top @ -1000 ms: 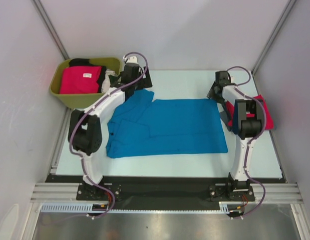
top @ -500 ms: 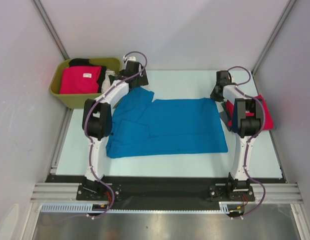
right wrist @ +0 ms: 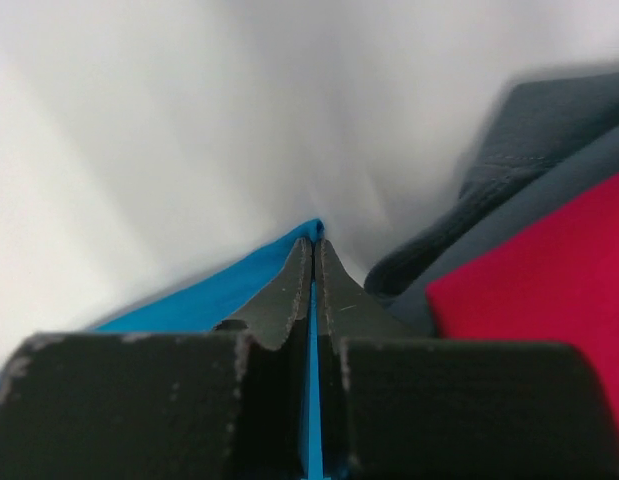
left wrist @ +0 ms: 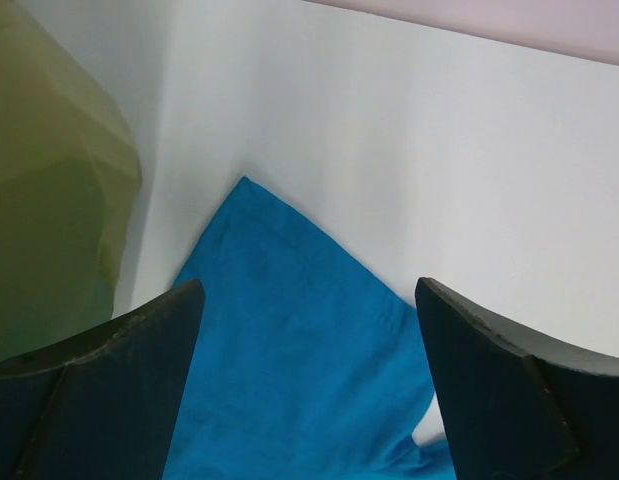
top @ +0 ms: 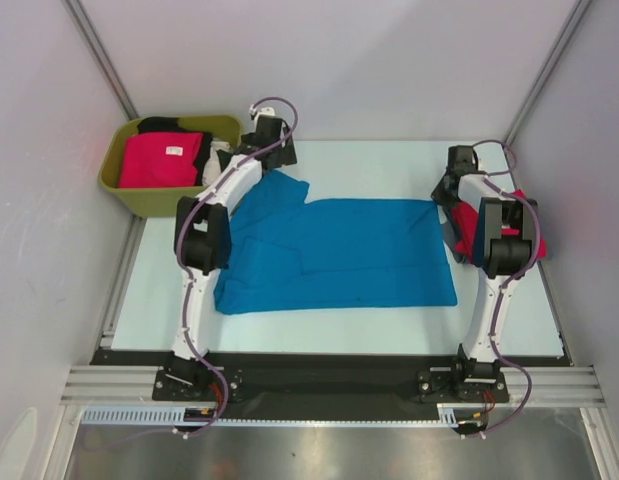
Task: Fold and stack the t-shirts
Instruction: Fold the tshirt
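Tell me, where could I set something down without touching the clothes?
Bare table runs along the far edge, between blue shirt and back wall, and along the near edge, between shirt and arm bases. Crowded: the right side by the red stack, the far left by the tub.

Even, diffuse light fills the overhead view: the pale table [top: 369, 165] is bright without glare, the arms cast only faint soft shadows, and the steel strip [top: 319, 450] at the near edge has a dull sheen. In the left wrist view the blue t-shirt [left wrist: 289, 350] is fairly sharp, while the olive tub [left wrist: 49, 200] and the left gripper's fingers [left wrist: 99, 390] look soft. The right wrist view is streaked with blur. There the right gripper's fingers [right wrist: 279, 300] are dark and unfocused, and the red t-shirt [right wrist: 549, 290] is hazy.
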`<state>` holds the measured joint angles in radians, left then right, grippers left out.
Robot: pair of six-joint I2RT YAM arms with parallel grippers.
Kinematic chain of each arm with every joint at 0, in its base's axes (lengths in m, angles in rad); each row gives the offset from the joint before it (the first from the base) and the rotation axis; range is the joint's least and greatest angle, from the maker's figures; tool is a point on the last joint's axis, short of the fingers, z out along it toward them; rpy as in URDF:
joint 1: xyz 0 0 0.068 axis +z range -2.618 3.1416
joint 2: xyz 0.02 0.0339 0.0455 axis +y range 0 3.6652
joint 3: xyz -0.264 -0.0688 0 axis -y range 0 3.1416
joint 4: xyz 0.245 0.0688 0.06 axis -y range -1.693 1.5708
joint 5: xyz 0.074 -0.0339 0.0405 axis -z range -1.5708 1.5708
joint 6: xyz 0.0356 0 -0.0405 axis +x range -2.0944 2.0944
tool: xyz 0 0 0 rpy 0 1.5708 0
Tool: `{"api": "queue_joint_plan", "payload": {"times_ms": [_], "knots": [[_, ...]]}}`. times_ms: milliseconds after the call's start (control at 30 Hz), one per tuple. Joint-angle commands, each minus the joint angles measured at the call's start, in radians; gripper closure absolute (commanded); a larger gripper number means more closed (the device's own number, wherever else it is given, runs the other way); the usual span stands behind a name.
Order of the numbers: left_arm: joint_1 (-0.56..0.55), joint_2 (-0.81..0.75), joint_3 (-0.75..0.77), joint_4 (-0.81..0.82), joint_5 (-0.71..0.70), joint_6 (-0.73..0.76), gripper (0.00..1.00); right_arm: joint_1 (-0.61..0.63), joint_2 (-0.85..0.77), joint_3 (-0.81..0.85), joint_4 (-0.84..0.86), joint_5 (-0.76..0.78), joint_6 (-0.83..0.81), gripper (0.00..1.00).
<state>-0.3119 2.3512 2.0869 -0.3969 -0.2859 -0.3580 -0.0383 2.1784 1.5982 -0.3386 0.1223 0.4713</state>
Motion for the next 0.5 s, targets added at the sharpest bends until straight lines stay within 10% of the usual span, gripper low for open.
{"api": "queue_joint_plan", "payload": {"times_ms": [0,467], "knots": [[0.010,0.057,0.110,-0.037,0.013,-0.010,0.08,-0.018,-0.043,-0.017,0.000,0.001,0.004,1.00],[0.023,0.154,0.156,0.053,-0.048,-0.048,0.16,-0.069,-0.084,-0.066,-0.007,0.030,0.033,1.00]]}}
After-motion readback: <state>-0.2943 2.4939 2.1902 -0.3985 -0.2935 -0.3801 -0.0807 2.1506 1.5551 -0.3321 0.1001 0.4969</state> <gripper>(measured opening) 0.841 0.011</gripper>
